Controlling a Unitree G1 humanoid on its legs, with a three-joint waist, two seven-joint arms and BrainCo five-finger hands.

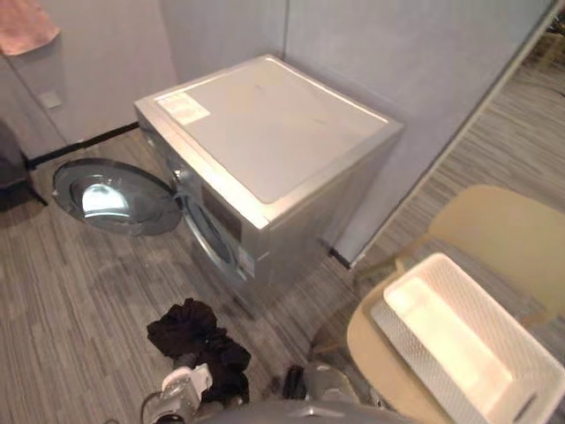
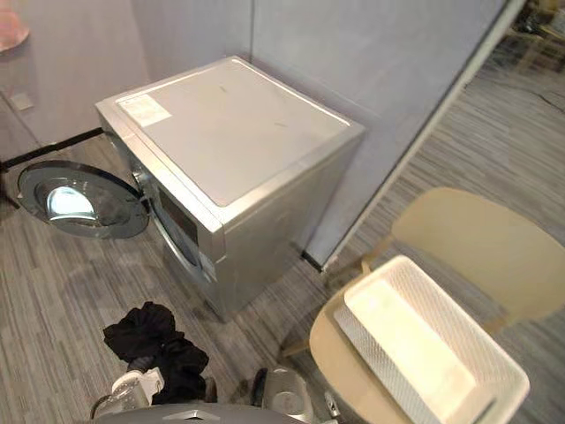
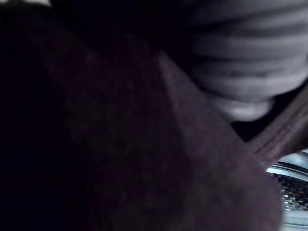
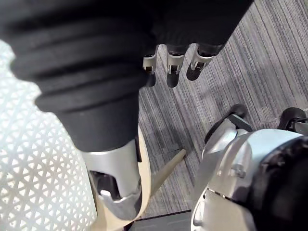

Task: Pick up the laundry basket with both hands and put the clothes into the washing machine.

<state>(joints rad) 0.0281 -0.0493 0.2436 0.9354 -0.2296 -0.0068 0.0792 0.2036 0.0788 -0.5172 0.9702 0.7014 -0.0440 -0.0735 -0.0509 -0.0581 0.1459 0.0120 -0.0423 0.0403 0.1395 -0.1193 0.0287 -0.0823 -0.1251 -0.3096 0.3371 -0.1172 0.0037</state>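
A bundle of black clothes (image 1: pixel 199 344) hangs low in front of me, draped over my left hand (image 3: pixel 245 72), so its fingers are hidden. The dark cloth (image 3: pixel 120 144) covers most of the left wrist view. The silver washing machine (image 1: pixel 265 132) stands ahead with its round door (image 1: pixel 110 199) swung open to the left. The drum (image 3: pixel 293 197) shows past the cloth. A white mesh laundry basket (image 1: pixel 402 340) rests on a beige chair (image 1: pixel 503 230) at my right. My right hand (image 4: pixel 171 67) hangs beside the basket (image 4: pixel 29 168), fingers relaxed, holding nothing.
A grey partition wall stands behind and to the right of the machine. A pink cloth (image 1: pixel 26 26) hangs at the upper left. Striped grey carpet lies between me and the machine's front. A dark object (image 1: pixel 11 172) sits at the far left edge.
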